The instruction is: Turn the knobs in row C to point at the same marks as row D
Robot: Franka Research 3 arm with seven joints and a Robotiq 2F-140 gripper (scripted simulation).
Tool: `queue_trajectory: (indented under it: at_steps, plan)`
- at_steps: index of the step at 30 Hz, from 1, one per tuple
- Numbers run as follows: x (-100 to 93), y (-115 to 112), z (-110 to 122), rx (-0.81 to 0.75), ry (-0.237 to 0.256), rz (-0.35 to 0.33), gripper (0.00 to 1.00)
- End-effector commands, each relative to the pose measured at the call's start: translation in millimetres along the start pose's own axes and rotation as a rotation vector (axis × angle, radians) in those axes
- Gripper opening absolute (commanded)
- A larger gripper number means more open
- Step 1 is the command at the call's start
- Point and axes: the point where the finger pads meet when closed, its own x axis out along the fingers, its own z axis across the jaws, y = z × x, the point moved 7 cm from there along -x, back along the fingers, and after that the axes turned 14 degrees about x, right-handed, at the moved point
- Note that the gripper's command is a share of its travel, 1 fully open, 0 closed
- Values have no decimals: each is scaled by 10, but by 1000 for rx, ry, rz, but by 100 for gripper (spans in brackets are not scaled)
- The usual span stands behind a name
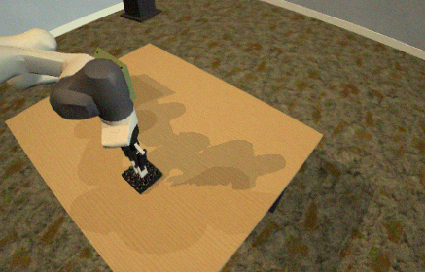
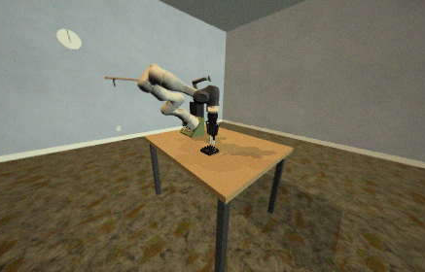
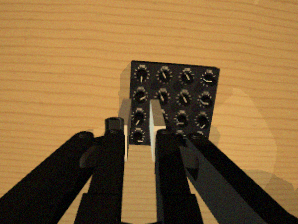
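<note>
The pale wooden table (image 1: 243,117) (image 2: 229,170) (image 3: 50,40) is overhung by the white and dark grey robot arm (image 1: 107,89) (image 2: 208,94), and the flat black square knob box (image 1: 141,189) (image 2: 209,153) (image 3: 173,86) is set on the tabletop, directly below the tool.

The black gripper with pale fingertips (image 1: 139,171) (image 2: 212,143) is pointed steeply down. Its 2 fingers are held a narrow gap apart, and nothing is gripped.

In the wrist view, the left edge column of knobs is straddled: 1 fingertip is seen over the box's left border, the other between columns 1 and 2 counted from that side. The gap is aligned with the column, around the 3rd and 4th knobs from the top. Whether any knob is touched cannot be told.

If the faint print above each ring is the name, the front is at the top of that view, and the black round knob, 2nd from the top (image 3: 140,95), would be C4. Centring on that knob alone is judged to be needed before any descent and twist, lest a neighbour be turned.
</note>
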Motion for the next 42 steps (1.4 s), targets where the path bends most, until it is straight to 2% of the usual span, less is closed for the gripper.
queue_trajectory:
  at_steps: [1, 42]
  plan:
    - [6, 0, 0, -4, -3, 0, 12]
    - [394, -1, -9, -4, -3, 0, 12]
